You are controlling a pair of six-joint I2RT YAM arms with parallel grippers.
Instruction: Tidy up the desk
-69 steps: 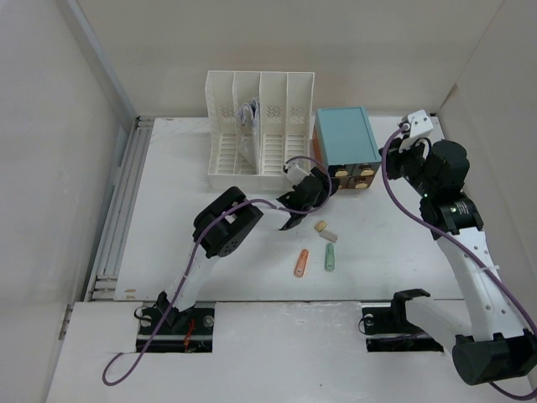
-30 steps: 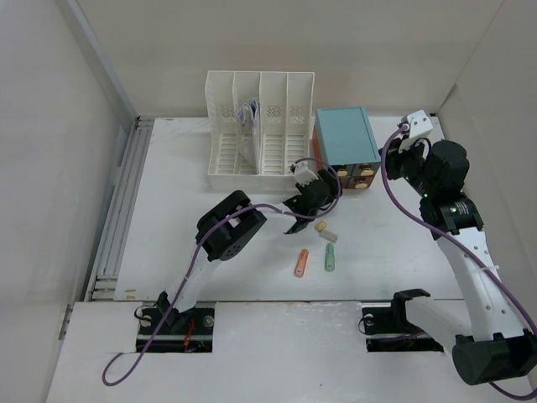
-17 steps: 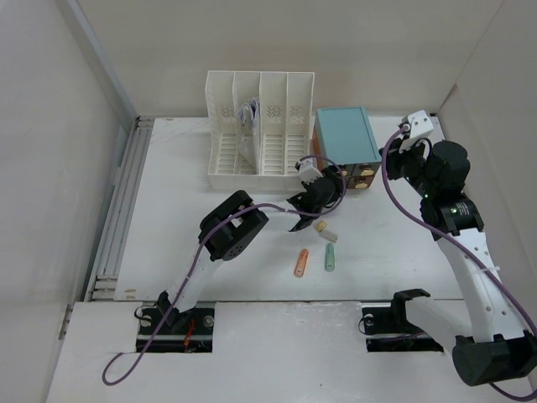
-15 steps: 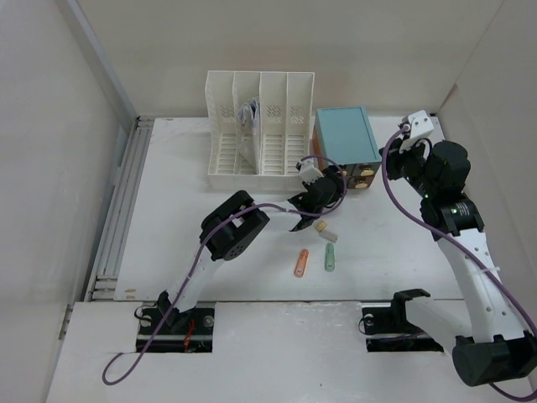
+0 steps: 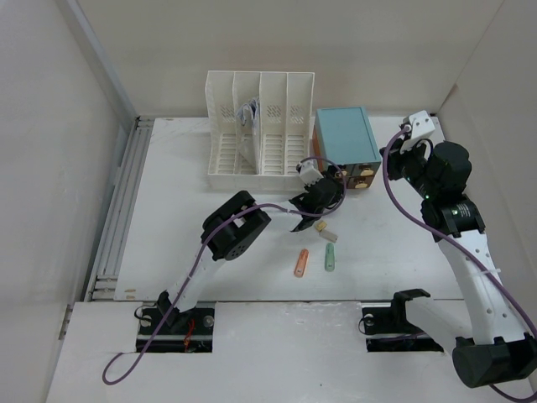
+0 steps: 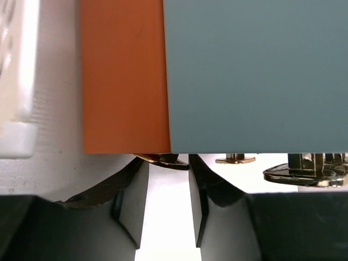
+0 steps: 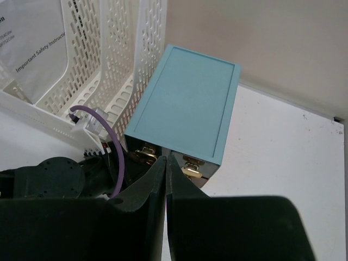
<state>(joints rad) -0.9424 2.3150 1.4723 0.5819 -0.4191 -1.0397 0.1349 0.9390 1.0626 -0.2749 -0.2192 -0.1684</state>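
Desk (image 5: 180,201) in white, flat beneath both arms, walled on three sides.
Left gripper (image 6: 167,163) spread slightly, fingertips just before the front of the teal-topped drawer box (image 5: 344,134), near a brass handle (image 6: 235,159). Right gripper (image 7: 166,160) pressed together, holding nothing, raised right of the box. Orange marker (image 5: 300,264) and green marker (image 5: 330,258) lying near each other, well apart from the file rack (image 5: 260,126).

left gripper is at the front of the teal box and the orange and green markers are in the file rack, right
Not in the file rack: the top external view shows the orange marker and green marker lying on the desk. The rest holds.
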